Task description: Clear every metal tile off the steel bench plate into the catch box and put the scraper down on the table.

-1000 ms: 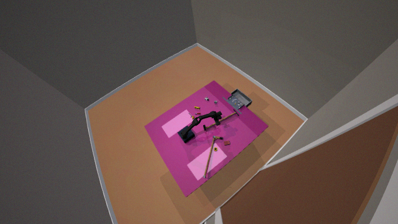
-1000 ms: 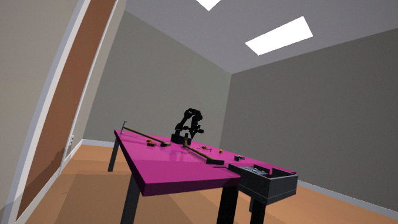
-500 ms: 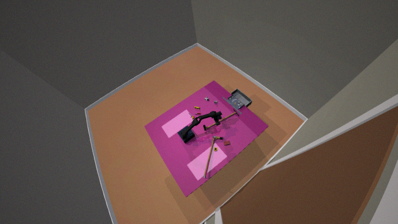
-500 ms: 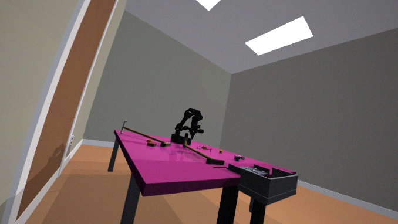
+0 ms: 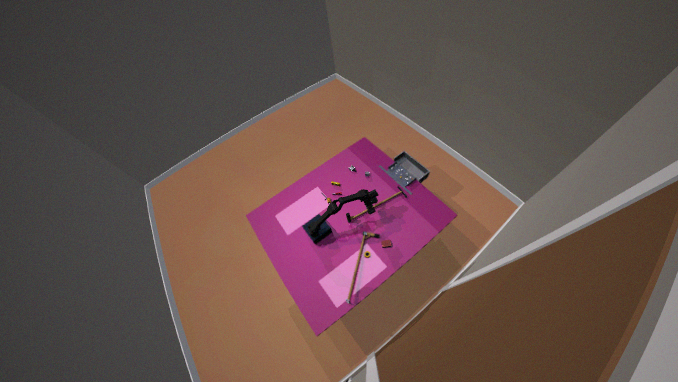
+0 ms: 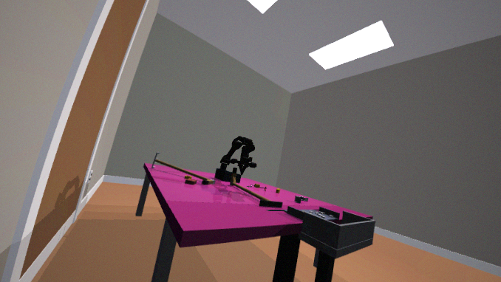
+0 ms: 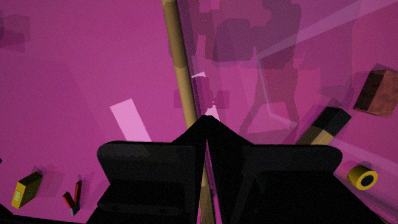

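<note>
My gripper point(image 5: 370, 212) point(image 6: 242, 174) point(image 7: 206, 119) is shut and empty above the table. Below it a long scraper with a wooden shaft point(image 5: 387, 200) point(image 6: 250, 193) point(image 7: 181, 70) lies across the table. Its wide dark blade point(image 6: 270, 203) is at the end near the steel plate; a dark block is at its other end. Several small metal tiles point(image 5: 400, 172) point(image 6: 321, 213) lie on the grey bench plate point(image 5: 408, 183). The catch box point(image 5: 424, 176) point(image 6: 319, 232) is at the plate's far end, beyond the table edge. The box floor is partly hidden in the exterior view.
A second long wooden-shafted tool point(image 5: 357, 267) point(image 6: 181, 170) with a metal crosspiece lies at the other side. Near it are a reddish block point(image 5: 386, 244) point(image 7: 380, 92) and a yellow ring point(image 5: 367, 254). A yellow block point(image 5: 335, 183) point(image 7: 27, 190), a red item point(image 7: 77, 192) and metal pieces point(image 5: 352, 168) lie opposite.
</note>
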Tool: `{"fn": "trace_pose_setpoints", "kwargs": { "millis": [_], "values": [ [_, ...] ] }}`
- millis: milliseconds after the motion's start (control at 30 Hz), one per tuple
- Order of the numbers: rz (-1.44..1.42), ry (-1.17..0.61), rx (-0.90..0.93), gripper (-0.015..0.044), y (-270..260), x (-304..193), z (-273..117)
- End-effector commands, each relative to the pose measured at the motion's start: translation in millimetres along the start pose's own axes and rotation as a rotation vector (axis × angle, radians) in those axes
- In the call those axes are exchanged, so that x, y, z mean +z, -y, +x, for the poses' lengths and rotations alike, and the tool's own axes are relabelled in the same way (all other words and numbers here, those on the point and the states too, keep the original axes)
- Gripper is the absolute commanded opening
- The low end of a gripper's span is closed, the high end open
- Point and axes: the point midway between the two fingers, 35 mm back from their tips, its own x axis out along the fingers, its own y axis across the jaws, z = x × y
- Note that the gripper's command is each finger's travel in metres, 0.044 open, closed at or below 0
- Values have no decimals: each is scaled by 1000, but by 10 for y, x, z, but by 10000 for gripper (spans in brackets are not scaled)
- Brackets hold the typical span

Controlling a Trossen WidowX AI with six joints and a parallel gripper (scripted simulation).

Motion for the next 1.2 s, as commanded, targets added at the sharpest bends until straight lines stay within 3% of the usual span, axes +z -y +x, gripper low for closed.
{"fn": "trace_pose_setpoints", "kwargs": {
  "millis": [0,333,900,1167],
  "values": [
    [0,0,0,0,0,0,0],
    [0,0,0,0,0,0,0],
    [18,114,77,440,146,45,-571],
    [24,174,113,440,219,30,-859]
  ]
}}
